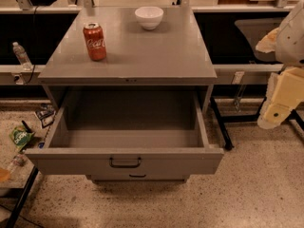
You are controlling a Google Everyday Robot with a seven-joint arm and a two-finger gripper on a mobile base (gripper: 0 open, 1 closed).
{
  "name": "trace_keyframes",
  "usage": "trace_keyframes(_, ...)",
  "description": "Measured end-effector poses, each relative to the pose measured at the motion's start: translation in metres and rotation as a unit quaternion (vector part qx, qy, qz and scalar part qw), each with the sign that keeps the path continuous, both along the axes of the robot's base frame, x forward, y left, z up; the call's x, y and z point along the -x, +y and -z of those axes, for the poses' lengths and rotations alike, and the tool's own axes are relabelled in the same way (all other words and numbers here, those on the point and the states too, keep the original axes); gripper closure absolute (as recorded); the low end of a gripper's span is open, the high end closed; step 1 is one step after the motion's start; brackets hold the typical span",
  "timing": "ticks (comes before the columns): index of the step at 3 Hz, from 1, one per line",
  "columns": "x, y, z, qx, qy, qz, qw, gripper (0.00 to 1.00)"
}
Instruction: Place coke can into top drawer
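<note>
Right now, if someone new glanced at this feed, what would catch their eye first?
The top drawer stands pulled wide open at the front of the view, with nothing inside. The red coke can stands upright on the left of the cabinet top, and a white bowl sits near its back edge. The gripper hangs at the right edge of the view, apart from the can and the drawer.

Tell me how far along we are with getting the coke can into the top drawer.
Done: the top drawer stands wide open with nothing in it. In hand: nothing yet; the gripper is off at the right edge of the view, well apart from the coke can, which stands upright on the cabinet top. Left: reach over, grasp the can and lower it into the drawer.
</note>
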State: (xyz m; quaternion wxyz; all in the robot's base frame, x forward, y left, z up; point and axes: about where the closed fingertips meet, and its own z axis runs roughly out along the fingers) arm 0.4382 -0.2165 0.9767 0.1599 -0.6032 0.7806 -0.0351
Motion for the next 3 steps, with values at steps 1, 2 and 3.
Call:
trace_keyframes(1, 0.000, 0.000, 0.000, 0.000, 0.000, 0.000, 1.0000, 0.00)
trace_keyframes(2, -0.010, 0.014, 0.003, -0.044, -0.002, -0.008, 0.9990, 0.00)
trace_keyframes(3, -0.059, 0.061, 0.008, -0.165, -0.019, -0.032, 0.9856, 0.00)
